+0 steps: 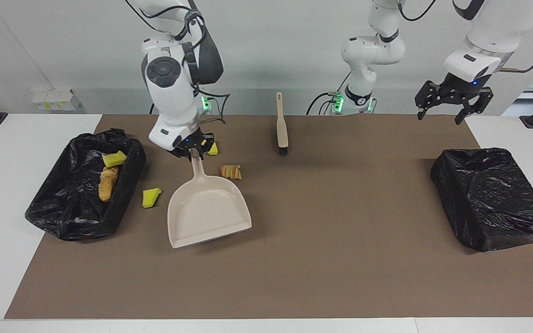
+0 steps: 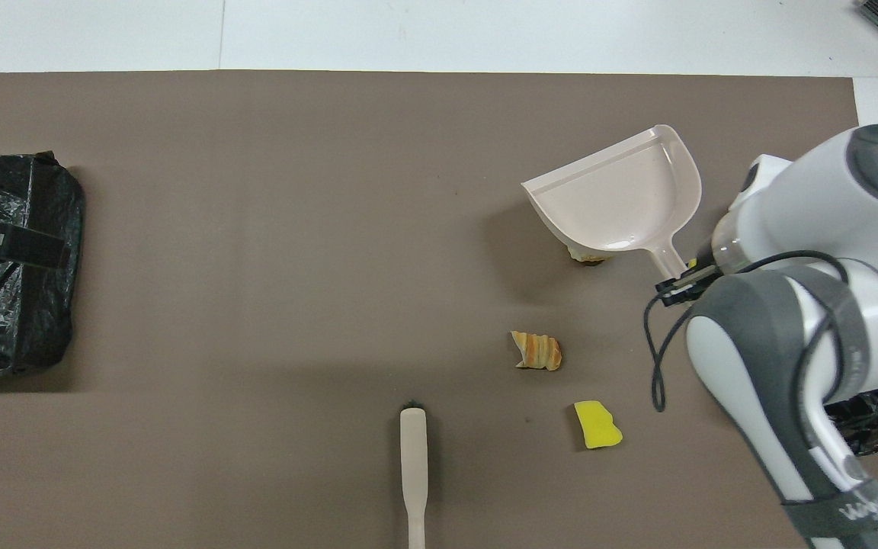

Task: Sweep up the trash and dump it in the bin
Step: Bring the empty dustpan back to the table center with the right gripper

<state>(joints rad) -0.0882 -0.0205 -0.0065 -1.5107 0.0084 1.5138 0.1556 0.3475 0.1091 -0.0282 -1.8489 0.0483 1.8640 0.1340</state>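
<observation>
Beige dustpan [image 1: 208, 210], the landmark: raised over the brown mat [image 1: 294, 277], handle clamped in the right gripper [image 1: 195, 152].

Trash nearer the robots than the dustpan: orange-brown bread lump [image 1: 231, 171] just beside the handle; yellow sponge piece [image 2: 597, 424] nearer the robots again, mostly hidden by the gripper in the facing view.

Trash beside the dustpan: yellow sponge piece [image 1: 151, 197] on the mat, between it and the black-lined bin [image 1: 63, 217]. A tan lump [image 2: 588, 255] shows under its edge from overhead.

Bin contents: yellow sponge piece [image 1: 114, 158], bread lumps [image 1: 107, 182].

Brush [image 1: 281, 125]: on the mat, toward the left arm's end from the dustpan.

Second black-lined bin [image 1: 491, 199]: at the left arm's end. Left gripper [image 1: 454, 106] waits above the table near it, fingers apart.

No readable writing.
</observation>
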